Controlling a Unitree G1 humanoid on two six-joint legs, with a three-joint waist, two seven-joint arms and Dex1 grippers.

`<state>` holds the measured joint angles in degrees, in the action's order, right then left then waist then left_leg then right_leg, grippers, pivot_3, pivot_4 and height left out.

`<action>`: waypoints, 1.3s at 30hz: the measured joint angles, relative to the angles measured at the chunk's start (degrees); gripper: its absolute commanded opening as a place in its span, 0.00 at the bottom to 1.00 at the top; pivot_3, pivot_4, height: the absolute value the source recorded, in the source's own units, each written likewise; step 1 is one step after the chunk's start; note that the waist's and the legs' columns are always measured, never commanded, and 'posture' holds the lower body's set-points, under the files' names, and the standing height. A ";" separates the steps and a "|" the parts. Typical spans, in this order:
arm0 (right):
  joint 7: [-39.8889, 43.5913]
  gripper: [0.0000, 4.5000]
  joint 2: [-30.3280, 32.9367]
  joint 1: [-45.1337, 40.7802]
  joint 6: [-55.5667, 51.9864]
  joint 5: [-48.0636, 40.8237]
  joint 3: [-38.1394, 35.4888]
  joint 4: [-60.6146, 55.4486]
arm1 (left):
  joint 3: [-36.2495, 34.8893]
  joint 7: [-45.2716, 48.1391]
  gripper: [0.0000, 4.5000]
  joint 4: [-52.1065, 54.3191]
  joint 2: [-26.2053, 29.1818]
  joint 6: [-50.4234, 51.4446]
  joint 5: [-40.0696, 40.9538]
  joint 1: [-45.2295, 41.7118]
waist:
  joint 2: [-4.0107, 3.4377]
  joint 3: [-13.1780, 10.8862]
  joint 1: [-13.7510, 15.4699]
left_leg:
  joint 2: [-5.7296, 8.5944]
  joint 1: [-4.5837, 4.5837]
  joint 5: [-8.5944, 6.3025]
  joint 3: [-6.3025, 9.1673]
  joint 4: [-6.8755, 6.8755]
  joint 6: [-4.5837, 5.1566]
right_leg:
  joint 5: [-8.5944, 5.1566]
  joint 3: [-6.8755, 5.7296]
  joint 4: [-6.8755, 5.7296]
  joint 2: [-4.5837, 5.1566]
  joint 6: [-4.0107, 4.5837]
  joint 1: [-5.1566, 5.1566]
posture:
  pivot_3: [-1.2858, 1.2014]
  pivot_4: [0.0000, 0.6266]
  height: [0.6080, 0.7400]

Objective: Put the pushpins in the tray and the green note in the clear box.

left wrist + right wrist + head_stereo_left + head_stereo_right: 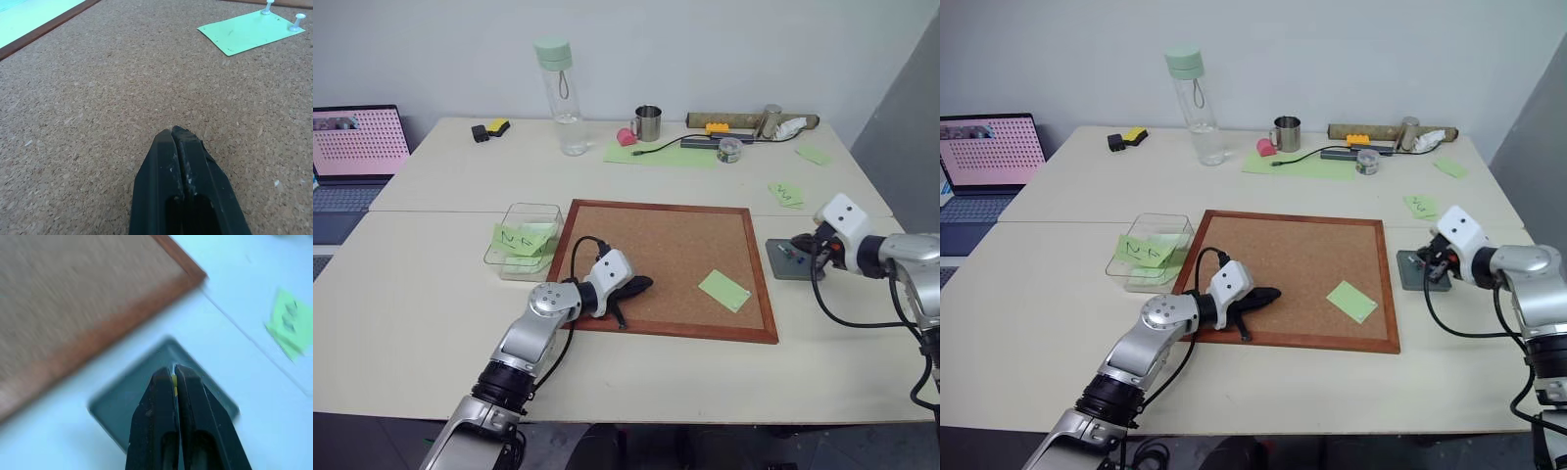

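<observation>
grey tray (122, 406) under right gripper (172, 372), jaws pinching yellow pushpin (174, 380).

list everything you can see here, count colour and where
cork board: one, brown with red-brown frame, table centre
green note: one, plain light green, on the board, two white pushpins in it
tray: one, dark grey, right of the board, small pins inside
clear box: one, left of the board, scribbled green note inside
water bottle: one, clear, green cap, far side
metal mug: one, far side
laptop: one, far left
scribbled notes: green, right of the board
left gripper: shut, over the board
right gripper: shut on a yellow bit, over the tray
</observation>
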<state>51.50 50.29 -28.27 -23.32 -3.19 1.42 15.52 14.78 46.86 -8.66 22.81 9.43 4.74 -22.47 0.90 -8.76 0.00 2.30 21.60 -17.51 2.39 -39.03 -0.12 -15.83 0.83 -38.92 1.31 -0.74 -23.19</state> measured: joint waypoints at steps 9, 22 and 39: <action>-0.32 0.45 -0.28 0.63 0.35 0.96 0.46 2.14 | 0.49 0.11 0.00 -0.48 -0.19 -0.12 -0.33 -0.60 | -0.04 0.03 0.01 | 0.00 0.00 0.00 -0.02 -0.01 0.01 | 0.00 0.01 -0.01 0.00 0.00 0.02 | 0.52 0.24 1.00; 9.56 0.62 3.31 7.71 -1.21 -7.30 -2.06 -14.09 | 0.62 0.20 0.00 -0.46 0.00 -0.31 -0.41 -0.63 | -0.03 0.04 0.11 | 0.00 0.00 0.00 0.04 -0.01 0.02 | 0.00 -0.02 0.02 -0.01 -0.01 0.04 | 0.52 0.24 1.00; 8.13 0.53 -3.84 10.92 1.23 -6.27 3.88 -16.30 | 0.61 0.80 0.00 -0.91 0.20 -1.11 -0.53 -0.71 | 0.03 0.07 0.06 | 0.00 -0.03 0.00 0.06 -0.01 0.01 | -0.01 -0.03 0.02 -0.01 -0.01 0.05 | 0.52 0.24 1.00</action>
<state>59.63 46.45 -17.35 -22.09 -9.47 5.31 -0.78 15.39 47.67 -9.57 23.01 8.33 4.21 -23.18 0.93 -8.69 0.07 2.30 21.57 -17.50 2.45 -39.04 -0.11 -15.83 0.80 -38.90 1.30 -0.74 -23.14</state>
